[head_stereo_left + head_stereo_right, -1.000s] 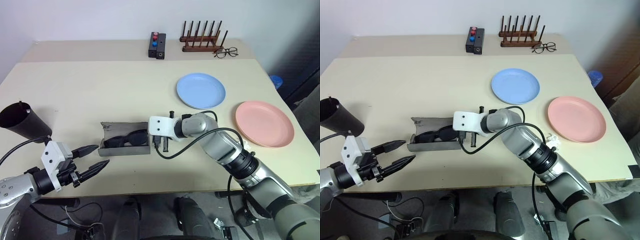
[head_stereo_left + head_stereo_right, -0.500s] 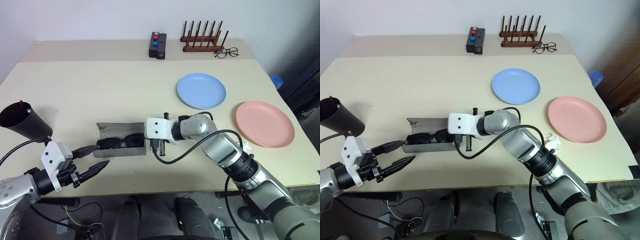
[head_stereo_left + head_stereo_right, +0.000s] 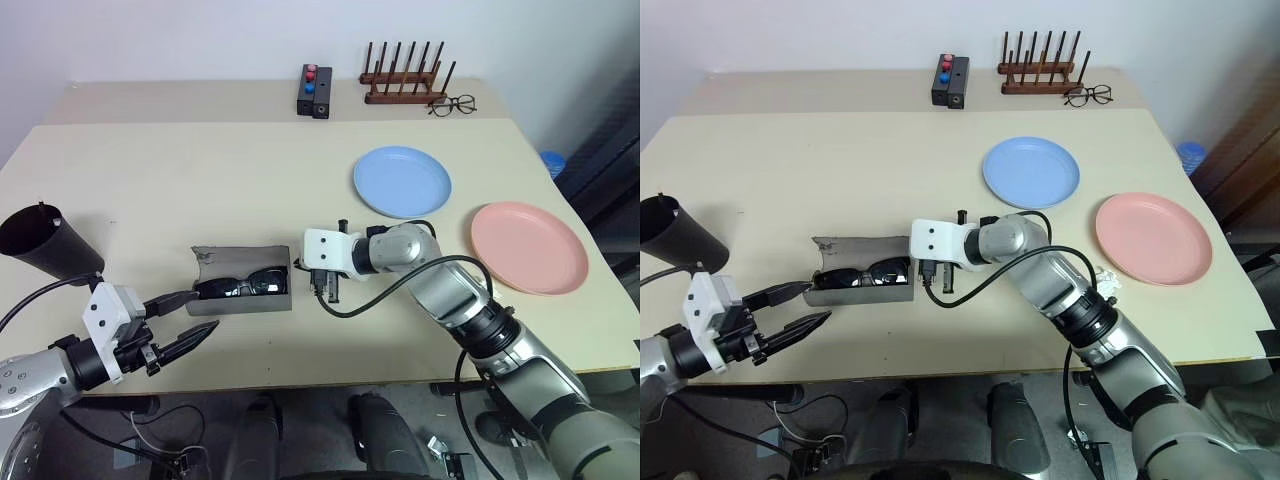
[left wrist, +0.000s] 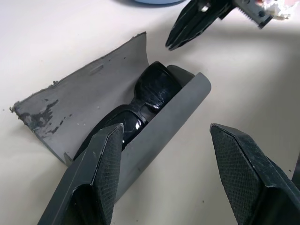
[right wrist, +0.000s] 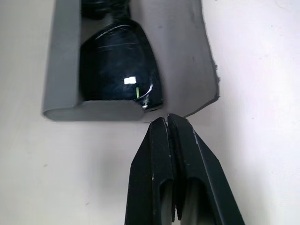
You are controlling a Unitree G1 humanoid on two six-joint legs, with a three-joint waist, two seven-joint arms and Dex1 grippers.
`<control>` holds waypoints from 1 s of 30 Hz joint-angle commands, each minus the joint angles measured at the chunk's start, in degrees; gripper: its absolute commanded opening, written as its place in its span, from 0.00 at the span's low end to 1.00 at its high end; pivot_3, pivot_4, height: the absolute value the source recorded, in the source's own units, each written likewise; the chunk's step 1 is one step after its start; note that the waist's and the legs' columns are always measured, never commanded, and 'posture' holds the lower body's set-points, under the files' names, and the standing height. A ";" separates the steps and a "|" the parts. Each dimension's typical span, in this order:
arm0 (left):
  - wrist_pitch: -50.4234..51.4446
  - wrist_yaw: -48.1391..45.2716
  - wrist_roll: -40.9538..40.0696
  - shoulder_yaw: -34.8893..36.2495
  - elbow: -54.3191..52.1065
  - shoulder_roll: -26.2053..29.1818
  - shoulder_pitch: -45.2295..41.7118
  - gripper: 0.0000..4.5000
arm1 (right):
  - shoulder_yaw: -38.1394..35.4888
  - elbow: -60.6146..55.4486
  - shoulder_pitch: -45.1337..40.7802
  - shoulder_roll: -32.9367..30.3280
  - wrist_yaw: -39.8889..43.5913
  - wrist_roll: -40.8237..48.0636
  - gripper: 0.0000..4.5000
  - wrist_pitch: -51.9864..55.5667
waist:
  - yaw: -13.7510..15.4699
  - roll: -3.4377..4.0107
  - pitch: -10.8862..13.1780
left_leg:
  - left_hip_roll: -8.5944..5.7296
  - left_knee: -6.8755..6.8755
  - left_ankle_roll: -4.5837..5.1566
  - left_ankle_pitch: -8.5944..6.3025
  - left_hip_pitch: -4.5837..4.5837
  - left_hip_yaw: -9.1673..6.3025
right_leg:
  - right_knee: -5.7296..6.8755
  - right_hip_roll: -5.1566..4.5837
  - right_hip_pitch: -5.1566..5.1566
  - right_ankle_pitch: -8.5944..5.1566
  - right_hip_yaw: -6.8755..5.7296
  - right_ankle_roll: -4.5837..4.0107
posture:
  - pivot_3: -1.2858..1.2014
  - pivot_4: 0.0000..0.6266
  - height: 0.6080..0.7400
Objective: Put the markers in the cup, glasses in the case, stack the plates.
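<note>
The grey case (image 3: 240, 300) lies open near the table's front, its lid (image 3: 235, 258) folded flat behind it. The black glasses (image 3: 245, 285) rest inside it, their dark lens (image 5: 117, 65) close to the case's end. My right gripper (image 3: 298, 268) is shut and empty, with its tip just off the case's right end. My left gripper (image 3: 203, 310) hangs open at the case's left end, holding nothing. At the far left leans the black cup (image 3: 45, 242). The markers are out of view. The blue plate (image 3: 402, 181) and the pink plate (image 3: 528, 247) lie apart at the right.
Along the back edge stand a small black box with red and blue buttons (image 3: 315, 90), a wooden peg rack (image 3: 405, 80) and wire-framed eyeglasses (image 3: 452, 104). The table's front edge runs just below both grippers.
The case slid a little to the left with the shut right gripper against its end. That gripper has since eased back off it. The left arm has not moved.
</note>
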 commanded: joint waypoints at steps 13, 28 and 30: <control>16.31 12.17 -6.31 0.28 4.10 2.67 -16.91 0.28 | -4.18 -1.18 0.04 -0.87 0.31 1.45 0.00 -4.55 | 0.16 -0.03 0.00 | 0.00 0.04 0.01 0.01 0.03 -0.03 | 0.04 0.03 0.09 0.01 -0.01 0.02 | 0.52 0.24 0.99; 31.53 13.88 0.32 -21.46 25.36 3.74 -51.46 0.02 | -14.08 -16.05 6.96 -10.59 5.83 10.05 0.00 -4.18 | 0.14 -0.03 0.01 | -0.02 0.06 0.02 0.02 0.09 -0.09 | 0.05 0.08 0.23 -0.01 -0.03 0.14 | 0.52 0.24 0.99; 32.00 10.22 1.80 -25.44 27.92 4.81 -53.21 0.02 | -15.52 -18.07 9.08 -11.79 6.42 11.93 0.00 -4.05 | 0.04 -0.03 0.01 | -0.02 0.06 0.02 0.02 0.10 -0.09 | 0.05 0.08 0.23 -0.02 -0.02 0.15 | 0.52 0.24 0.99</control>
